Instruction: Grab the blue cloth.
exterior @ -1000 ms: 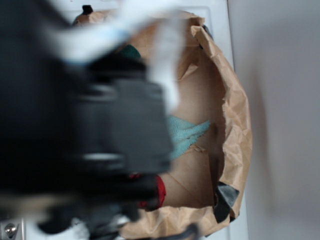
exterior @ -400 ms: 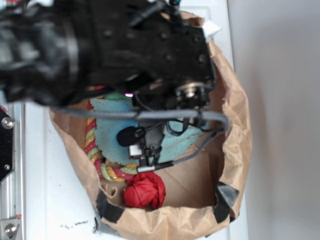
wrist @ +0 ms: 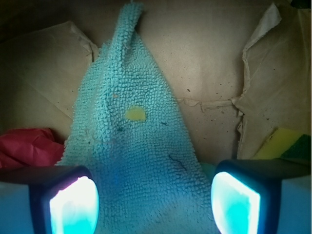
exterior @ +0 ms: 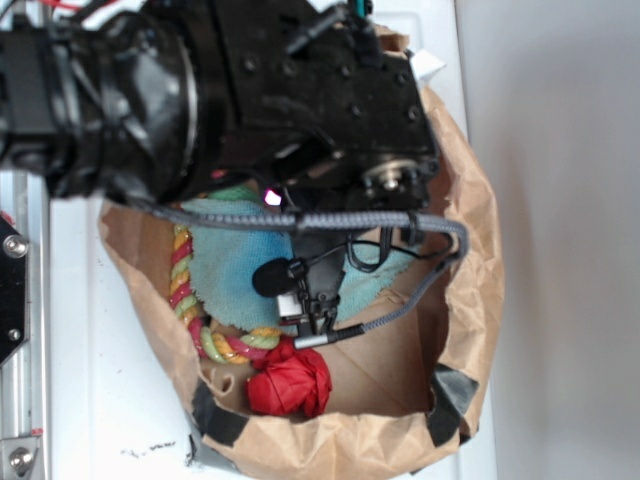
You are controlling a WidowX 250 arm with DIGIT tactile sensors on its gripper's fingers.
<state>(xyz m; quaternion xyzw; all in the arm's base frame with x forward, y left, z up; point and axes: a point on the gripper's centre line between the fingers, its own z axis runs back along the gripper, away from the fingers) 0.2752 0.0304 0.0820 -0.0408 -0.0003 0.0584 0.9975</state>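
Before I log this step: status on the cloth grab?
End effector open, fingers either side of the blue cloth. Cloth flat in paper bag, not gripped. Cloth between.

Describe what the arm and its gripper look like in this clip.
The arm is black, built of boxy links and a round joint housing dotted with screw holes. A grey braided cable loops beneath it, with thin black wires nearby and a small pink light. In the wrist view, the gripper has dark-framed fingers with pale pads glowing cyan.

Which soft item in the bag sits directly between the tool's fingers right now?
The blue cloth: teal terry with a yellow spot, it fills the gap. The red fabric ball sits off to one side, the sponge to the other.
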